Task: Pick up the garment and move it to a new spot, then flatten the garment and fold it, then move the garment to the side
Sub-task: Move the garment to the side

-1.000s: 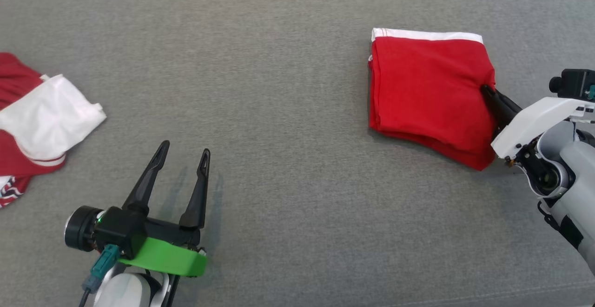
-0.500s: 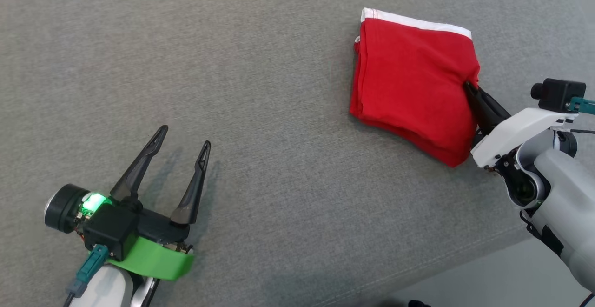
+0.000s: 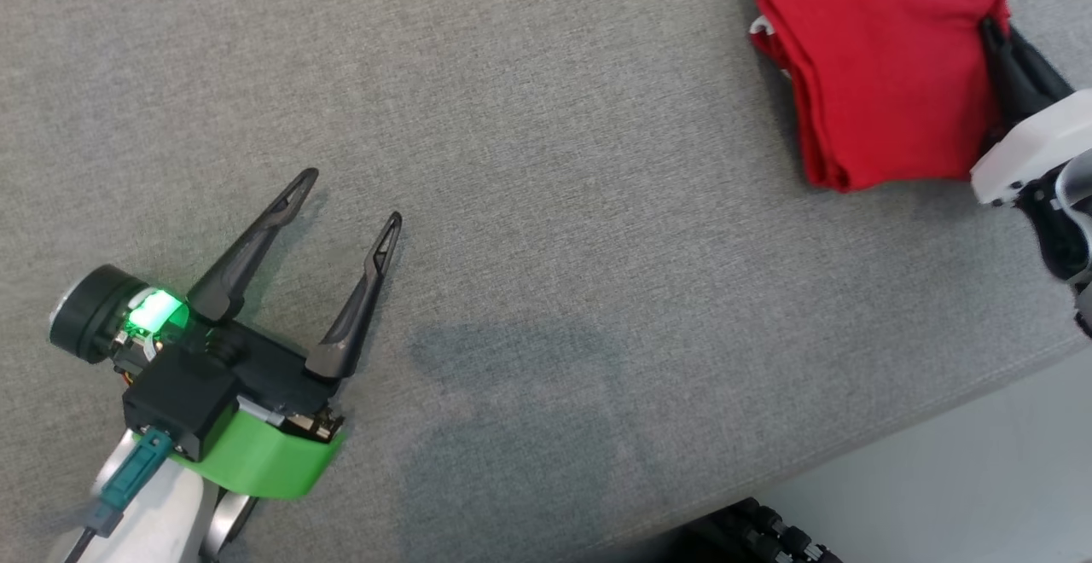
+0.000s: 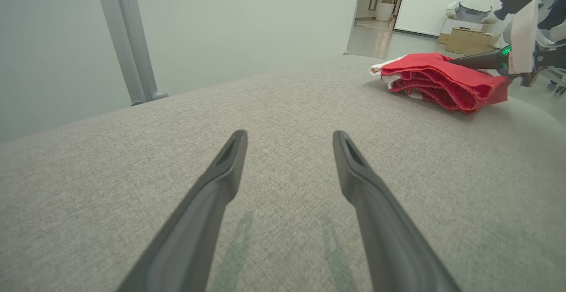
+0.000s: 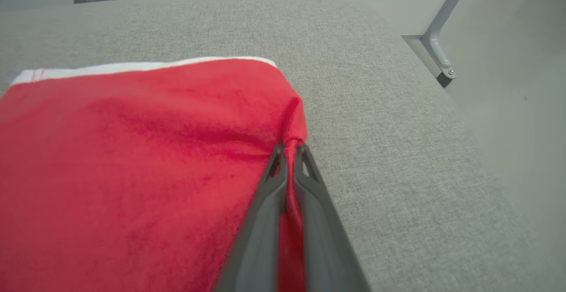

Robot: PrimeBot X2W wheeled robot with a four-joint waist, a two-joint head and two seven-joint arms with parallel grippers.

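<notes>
Grey bench (image 3: 512, 77) in my head view: the folded red garment (image 3: 887, 77) lies far right near the edge; my left pincer (image 3: 351, 196) gapes wide, empty. Left wrist view: soft stacked layers. Right wrist view: right pincer (image 5: 289, 147) clamped on its side fold; light and limp, I judge, so I'd lift gently.

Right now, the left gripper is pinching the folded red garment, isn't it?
Not quite. The right gripper is the one pinching the folded red garment, shut on its edge, as the right wrist view shows. The left gripper is open and apart from it.
</notes>
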